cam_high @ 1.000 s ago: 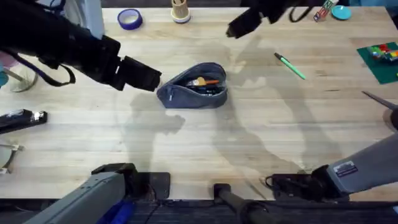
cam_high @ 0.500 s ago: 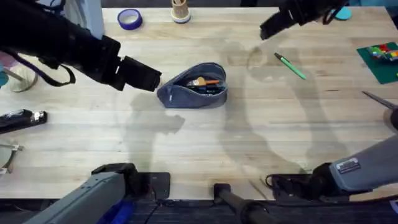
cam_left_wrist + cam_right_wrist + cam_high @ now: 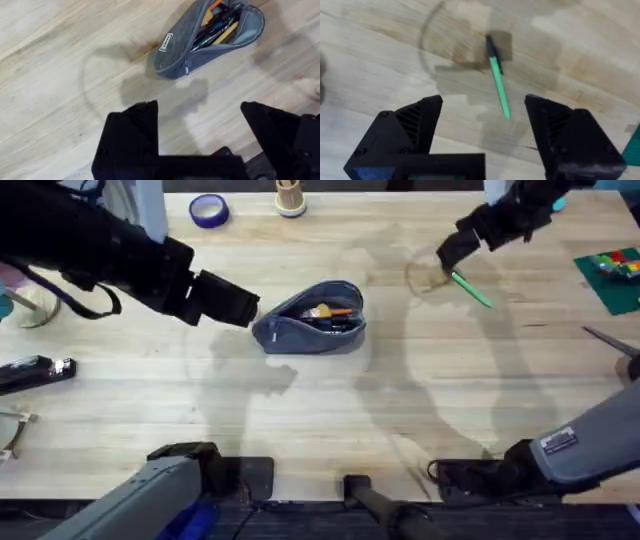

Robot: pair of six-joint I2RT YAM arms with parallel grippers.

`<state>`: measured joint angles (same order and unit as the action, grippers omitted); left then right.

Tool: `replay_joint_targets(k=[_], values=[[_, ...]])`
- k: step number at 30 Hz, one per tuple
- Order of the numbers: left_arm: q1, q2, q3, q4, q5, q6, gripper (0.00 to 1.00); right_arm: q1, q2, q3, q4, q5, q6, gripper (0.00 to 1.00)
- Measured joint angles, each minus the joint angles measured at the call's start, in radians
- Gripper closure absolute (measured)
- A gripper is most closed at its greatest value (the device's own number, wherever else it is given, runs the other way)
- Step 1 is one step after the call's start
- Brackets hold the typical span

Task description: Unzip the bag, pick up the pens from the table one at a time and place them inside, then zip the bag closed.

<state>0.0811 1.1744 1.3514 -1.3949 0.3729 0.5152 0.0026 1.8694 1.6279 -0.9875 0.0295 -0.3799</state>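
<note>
Right gripper (image 3: 482, 122), jaws spread, hangs over the slim bright-green pen (image 3: 497, 89) lying flat on the light butcher-block worktop's (image 3: 330, 420) right part. Left gripper (image 3: 200, 132), jaws apart, sits beside the unzipped grey-blue fabric pouch (image 3: 312, 318) mid-worktop. Risk: off-centre closure would roll the pen away.

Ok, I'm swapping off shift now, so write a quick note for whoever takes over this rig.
Left gripper: jaws open, empty, beside the bag.
Right gripper: jaws open, empty, above the green pen.
Bag: unzipped on the table, pens already inside it.
Done: unzipping.
Left: grasp the green pen, put it in the bag, zip closed.
</note>
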Motion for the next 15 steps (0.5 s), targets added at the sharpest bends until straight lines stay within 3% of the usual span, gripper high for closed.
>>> replay_joint_targets(k=[15], values=[[0.0, 0.0, 0.0, 0.0, 0.0, 0.0, 0.006, -0.094, 0.0, -0.203, 0.178, -0.016, 0.01, 0.005]])
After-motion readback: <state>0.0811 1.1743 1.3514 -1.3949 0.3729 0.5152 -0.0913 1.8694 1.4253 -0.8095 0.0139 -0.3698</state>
